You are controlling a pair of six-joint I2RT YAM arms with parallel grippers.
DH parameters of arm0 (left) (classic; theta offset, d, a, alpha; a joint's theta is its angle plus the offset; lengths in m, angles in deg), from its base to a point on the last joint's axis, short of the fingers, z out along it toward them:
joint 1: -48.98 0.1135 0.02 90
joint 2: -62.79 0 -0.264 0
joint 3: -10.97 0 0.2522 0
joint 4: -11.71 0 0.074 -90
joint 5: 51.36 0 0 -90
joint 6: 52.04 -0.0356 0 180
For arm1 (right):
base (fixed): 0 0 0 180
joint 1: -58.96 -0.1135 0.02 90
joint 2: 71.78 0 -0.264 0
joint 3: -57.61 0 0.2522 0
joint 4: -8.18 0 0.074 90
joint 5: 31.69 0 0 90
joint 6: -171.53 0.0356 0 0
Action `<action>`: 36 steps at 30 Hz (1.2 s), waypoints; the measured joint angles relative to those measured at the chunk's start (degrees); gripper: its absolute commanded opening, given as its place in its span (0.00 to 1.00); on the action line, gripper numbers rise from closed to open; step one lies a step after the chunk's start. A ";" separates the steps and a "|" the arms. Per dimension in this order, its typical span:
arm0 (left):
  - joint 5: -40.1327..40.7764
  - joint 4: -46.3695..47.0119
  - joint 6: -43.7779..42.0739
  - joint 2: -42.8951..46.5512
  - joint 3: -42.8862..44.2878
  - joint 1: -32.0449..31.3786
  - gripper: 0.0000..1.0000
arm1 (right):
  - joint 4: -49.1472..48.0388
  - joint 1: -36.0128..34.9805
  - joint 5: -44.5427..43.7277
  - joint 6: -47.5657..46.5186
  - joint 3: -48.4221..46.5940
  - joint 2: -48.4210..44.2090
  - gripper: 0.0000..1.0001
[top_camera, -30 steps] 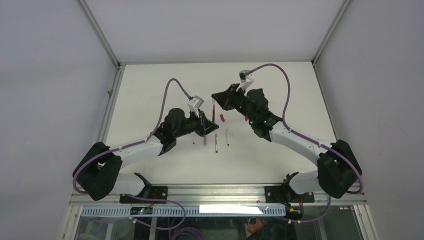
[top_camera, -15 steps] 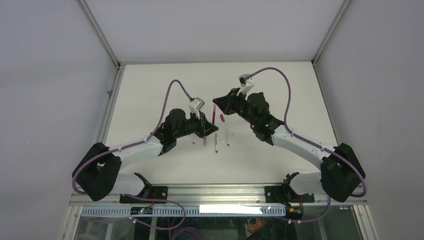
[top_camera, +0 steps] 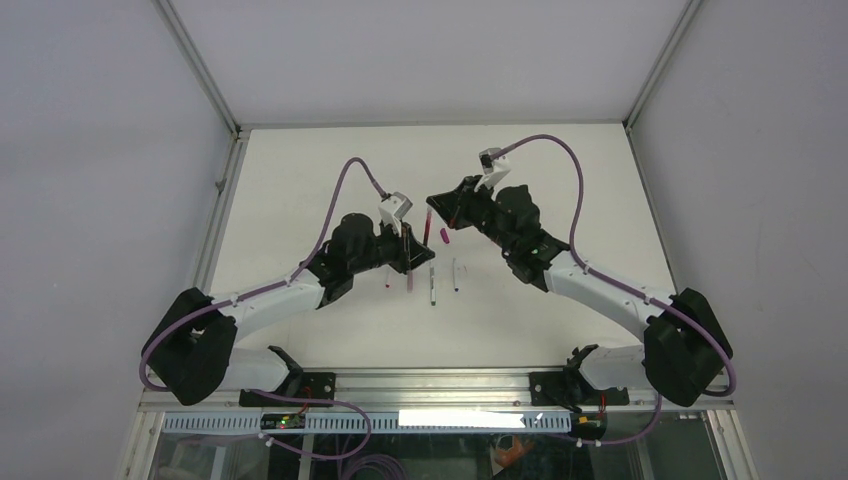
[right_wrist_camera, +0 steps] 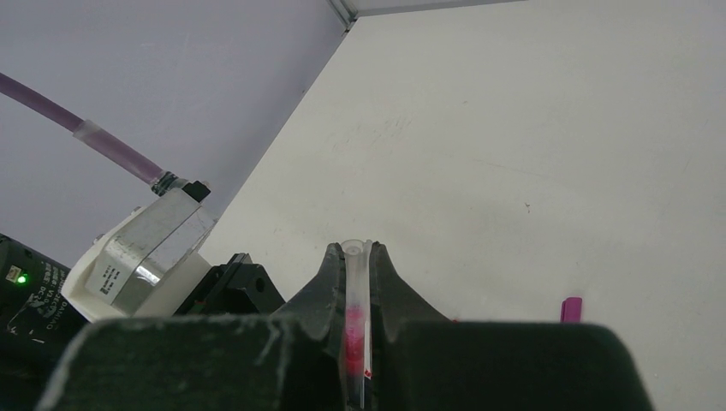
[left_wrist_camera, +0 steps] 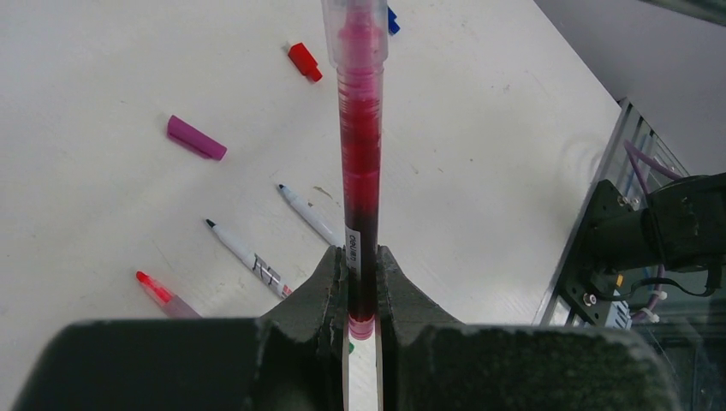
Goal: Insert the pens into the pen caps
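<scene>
Left wrist view: the left fingers are clamped on the near end of the dark red pen, whose far end sits inside the whitish cap. Right wrist view shows the right fingers pinched on that cap above the bench. A magenta cap, red cap, two white pens and a pinkish-red pen lie loose on the bench

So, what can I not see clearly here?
- Left wrist view: the top edge cuts off the whitish cap on the dark red pen, which hides most of the blue cap.
- Right wrist view: right fingers hide most of that cap.
- Top view: the red cap is too small or covered.
</scene>
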 measured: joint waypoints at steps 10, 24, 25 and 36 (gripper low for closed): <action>1.84 -6.05 -4.24 0.13 3.13 -0.07 0.00 | -1.31 -1.25 -3.02 -0.74 1.68 -1.46 0.00; 3.65 -14.01 -8.04 0.13 6.97 -0.31 0.00 | -5.55 -5.88 -12.66 -1.36 3.65 -1.20 0.00; 3.74 -14.34 -8.33 0.13 7.10 -0.26 0.00 | -5.70 -6.14 -13.18 -1.40 3.69 -1.09 0.00; 4.72 -20.31 -11.23 1.95 7.56 0.61 0.00 | -7.54 -8.74 -16.41 -1.73 3.96 1.20 0.00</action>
